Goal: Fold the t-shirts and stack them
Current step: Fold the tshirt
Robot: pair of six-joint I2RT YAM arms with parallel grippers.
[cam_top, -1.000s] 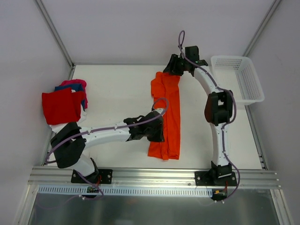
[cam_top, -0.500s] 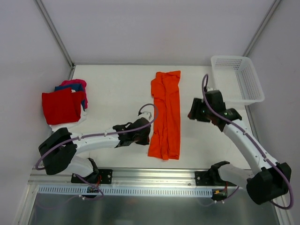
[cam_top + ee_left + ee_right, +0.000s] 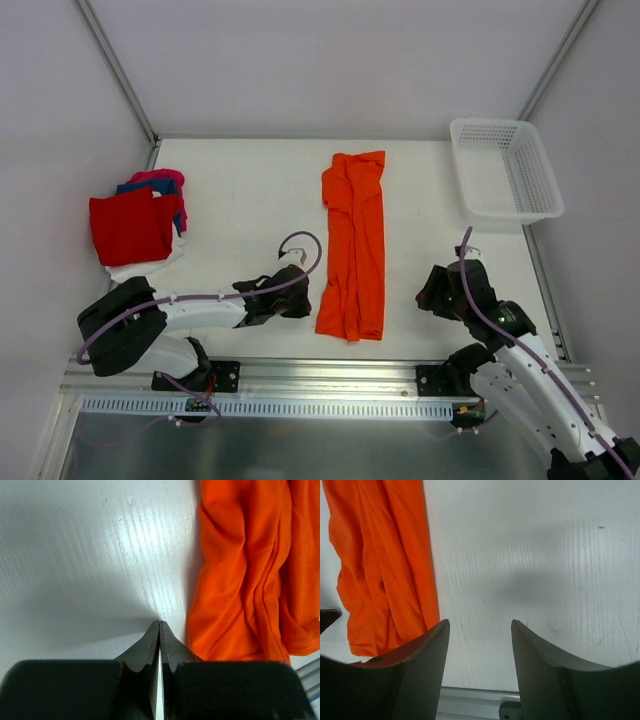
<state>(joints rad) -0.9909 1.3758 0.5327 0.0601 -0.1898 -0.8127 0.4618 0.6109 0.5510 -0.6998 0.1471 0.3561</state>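
A bright orange t-shirt [image 3: 353,243] lies folded into a long narrow strip down the middle of the table; it also shows in the left wrist view [image 3: 250,570] and the right wrist view [image 3: 380,565]. A stack of folded t-shirts [image 3: 135,225], red on top with blue, magenta-pink and white under it, lies at the left edge. My left gripper [image 3: 300,302] [image 3: 159,625] is shut and empty, low over the table just left of the strip's near end. My right gripper [image 3: 432,292] [image 3: 479,625] is open and empty, over bare table right of the strip.
A white plastic mesh basket [image 3: 505,170] stands at the back right corner. The aluminium rail [image 3: 330,378] runs along the table's near edge, close under both grippers.
Both arms have pulled back toward the near edge. The right arm swung from the strip's far end down to the near right. The left gripper drew back off the shirt's left side.
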